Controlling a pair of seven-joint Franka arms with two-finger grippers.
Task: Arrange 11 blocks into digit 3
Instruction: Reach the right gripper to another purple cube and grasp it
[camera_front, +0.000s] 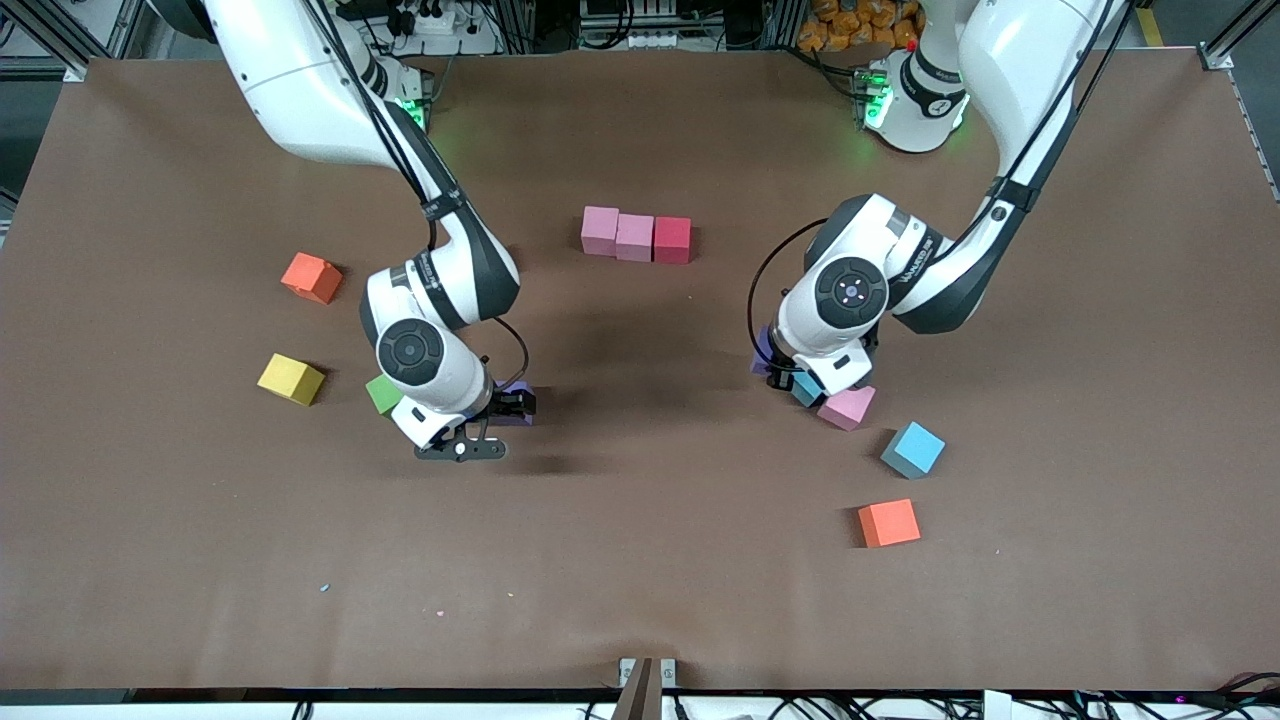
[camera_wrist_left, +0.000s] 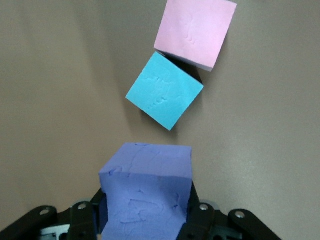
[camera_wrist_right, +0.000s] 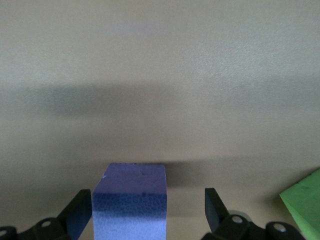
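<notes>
Only one bar of the digit 3 (camera_front: 636, 236) is lying built mid-table, two pinks and a crimson touching. The left gripper (camera_wrist_left: 145, 220) is clamping a purple block (camera_wrist_left: 146, 195) beside the light blue block (camera_wrist_left: 164, 90), while the right gripper (camera_wrist_right: 150, 212) is straddling another purple cube (camera_wrist_right: 131, 202) with fingers spread wide; eight blocks are waiting.

Both arms have glossy white shells with dark grey joints and round grey caps on the wrists. Thin black cables run along each arm. Green lights glow at both bases. The left gripper (camera_wrist_left: 145, 220) has black fingers fastened with silver screws.
</notes>
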